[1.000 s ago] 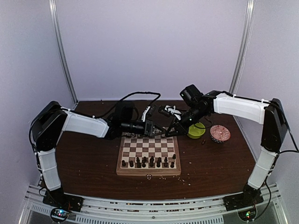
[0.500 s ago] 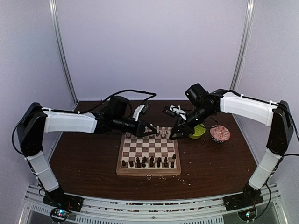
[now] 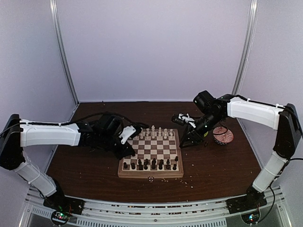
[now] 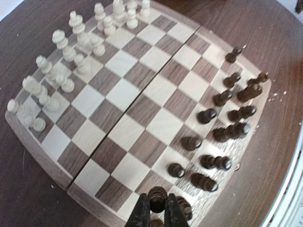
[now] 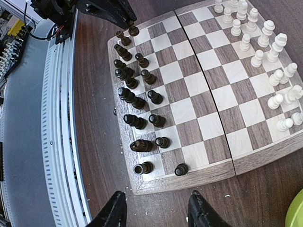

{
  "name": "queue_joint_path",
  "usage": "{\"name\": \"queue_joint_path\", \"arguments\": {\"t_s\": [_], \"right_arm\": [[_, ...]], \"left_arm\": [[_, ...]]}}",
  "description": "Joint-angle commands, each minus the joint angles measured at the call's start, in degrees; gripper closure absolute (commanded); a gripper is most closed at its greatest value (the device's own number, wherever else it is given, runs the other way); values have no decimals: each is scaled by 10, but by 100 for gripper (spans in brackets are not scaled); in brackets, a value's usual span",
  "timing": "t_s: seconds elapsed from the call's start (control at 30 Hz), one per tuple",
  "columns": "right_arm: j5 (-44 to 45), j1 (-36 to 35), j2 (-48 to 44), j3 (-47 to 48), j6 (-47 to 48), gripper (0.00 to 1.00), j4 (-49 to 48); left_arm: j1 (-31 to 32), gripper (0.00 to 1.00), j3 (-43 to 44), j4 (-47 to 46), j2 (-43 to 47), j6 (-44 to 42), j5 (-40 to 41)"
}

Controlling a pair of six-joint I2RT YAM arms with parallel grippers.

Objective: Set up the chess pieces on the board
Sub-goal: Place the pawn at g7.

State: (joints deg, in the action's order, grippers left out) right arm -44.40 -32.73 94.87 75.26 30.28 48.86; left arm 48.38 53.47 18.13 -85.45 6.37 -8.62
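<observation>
Wooden, checked, one board (image 3: 151, 149) lies on the table (image 3: 90, 165). From above, white pieces (image 3: 154, 132) fill two rows at the board's far edge and dark pieces (image 3: 151, 164) two rows at its near edge, too small here to count. One red bowl (image 3: 222, 135) sits right of the board, and pale crumbs (image 3: 163, 179) lie off its near edge. The left arm (image 3: 49, 135) stretches long and low, with the left gripper (image 3: 130, 150) tipped down at the board's near-left corner. The right arm (image 3: 251, 112) reaches in from the right, with the right gripper (image 3: 185, 141) angled down just off the board's far-right corner.

In the left wrist view, about sixteen white pieces stand upright on the board. About fifteen dark ones stand opposite, but some overlap, so that count is unsure. The fingers are narrow, clamped on one more dark piece (image 4: 157, 198) over the board's dark-end corner. Whether it touches the board, I cannot tell.

In the right wrist view, the two fingers stand apart with nothing between them, above bare table just off the board's side edge. A sliver of one green bowl (image 5: 298, 210) shows beside the board's white end.
</observation>
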Motion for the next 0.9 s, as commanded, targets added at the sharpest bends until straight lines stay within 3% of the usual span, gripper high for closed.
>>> {"name": "queue_joint_path", "arguments": {"t_s": [0.0, 0.87], "right_arm": [[-17, 2, 16, 9, 12, 55, 16], [-24, 2, 27, 9, 20, 55, 25]], "left_arm": [[4, 89, -7, 16, 2, -24, 24], [22, 88, 23, 8, -70, -37, 28]]}}
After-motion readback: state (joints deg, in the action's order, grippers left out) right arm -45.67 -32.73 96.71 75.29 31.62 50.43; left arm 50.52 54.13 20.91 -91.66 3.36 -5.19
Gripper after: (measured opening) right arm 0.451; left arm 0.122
